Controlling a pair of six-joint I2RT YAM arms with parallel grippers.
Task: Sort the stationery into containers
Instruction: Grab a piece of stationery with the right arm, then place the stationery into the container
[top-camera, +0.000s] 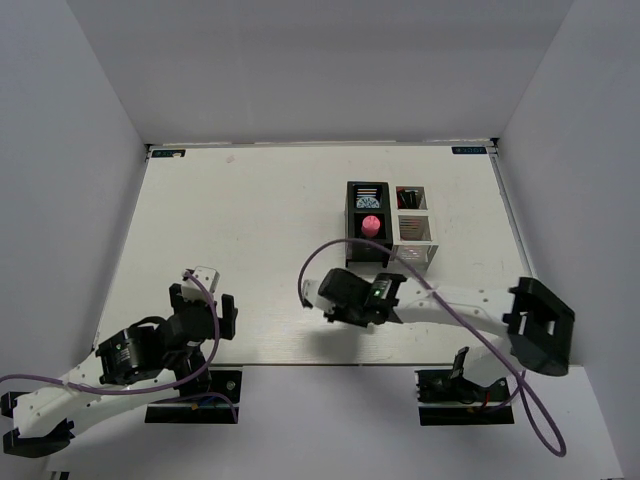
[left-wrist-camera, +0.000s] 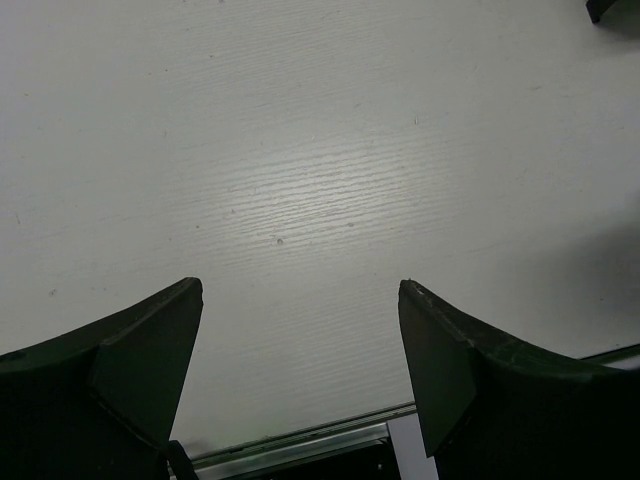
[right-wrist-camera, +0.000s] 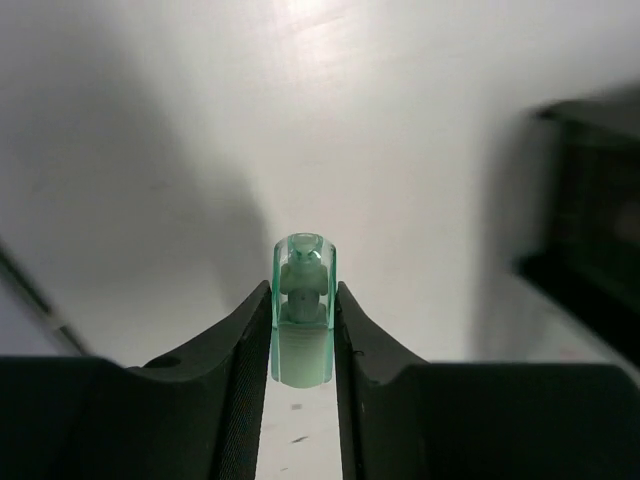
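Right gripper (right-wrist-camera: 302, 290) clamped on a green translucent piece (right-wrist-camera: 302, 262), near side of the black bin (top-camera: 368, 222), presumably for binning (left gripper (left-wrist-camera: 300, 290) wide, empty).

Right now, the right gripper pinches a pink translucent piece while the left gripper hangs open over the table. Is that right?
Wrong colour: the translucent piece in the right gripper is green, not pink, as the right wrist view shows. The rest stands.
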